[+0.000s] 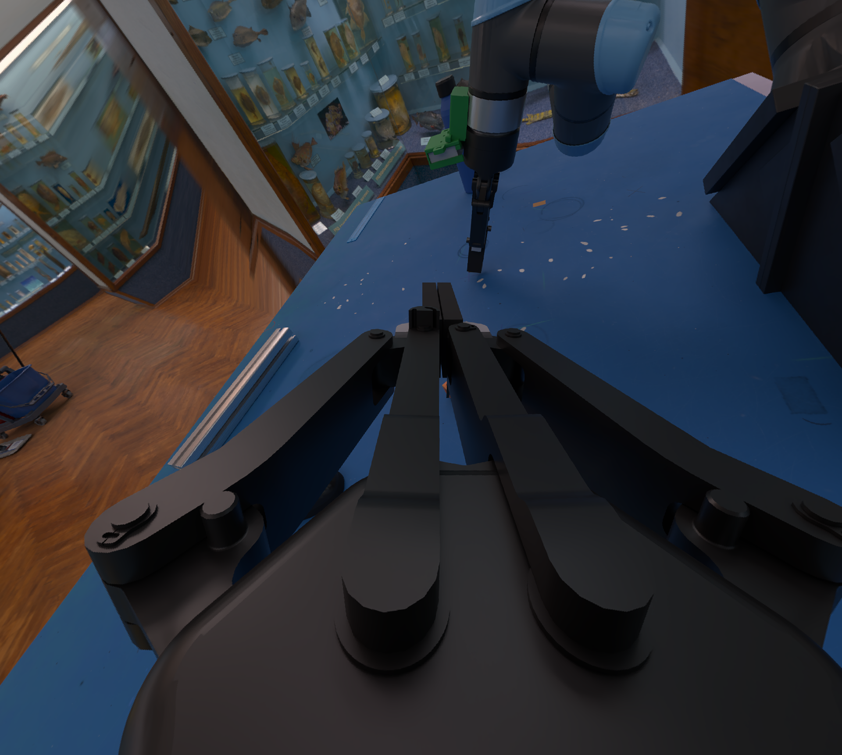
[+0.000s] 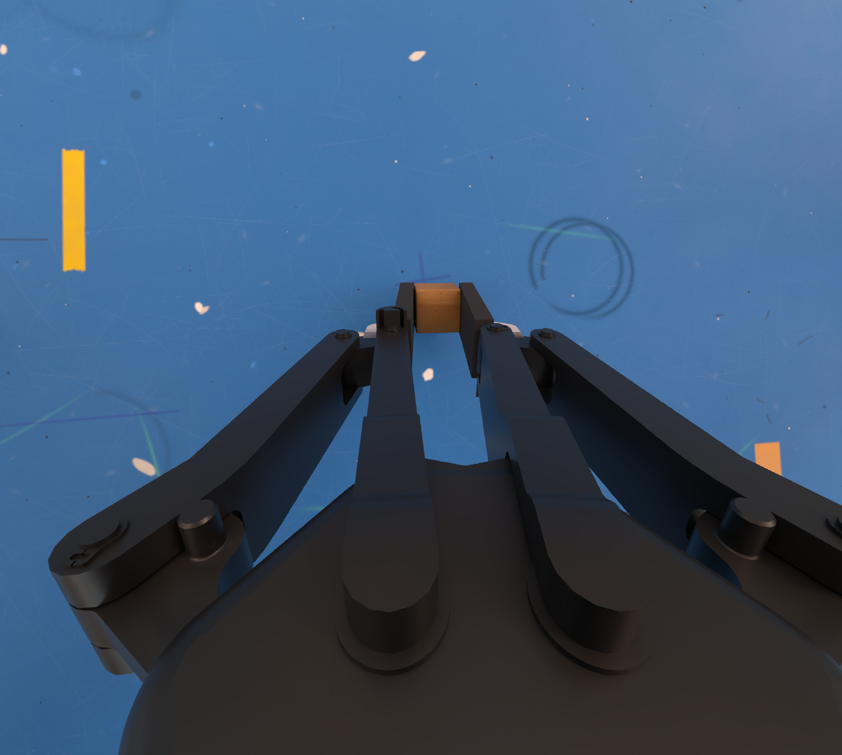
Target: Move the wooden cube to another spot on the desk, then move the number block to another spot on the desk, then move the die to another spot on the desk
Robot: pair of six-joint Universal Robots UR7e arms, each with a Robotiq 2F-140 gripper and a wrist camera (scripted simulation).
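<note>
Right gripper (image 2: 437,300): fingers (image 2: 474,314) closed narrow on the wooden cube (image 2: 436,307), one pad flat on each opposite side face, cube seated at the very fingertips. Cube has no long axis; it sits square to the pads. Camera looks straight down at the blue counter (image 2: 455,118); whether the cube touches it cannot be told. Left gripper (image 1: 439,300): fingers pressed together, holding nothing, farther off. Judgement: right arm owns the cube's relocation. Number block and die not in view.
</note>
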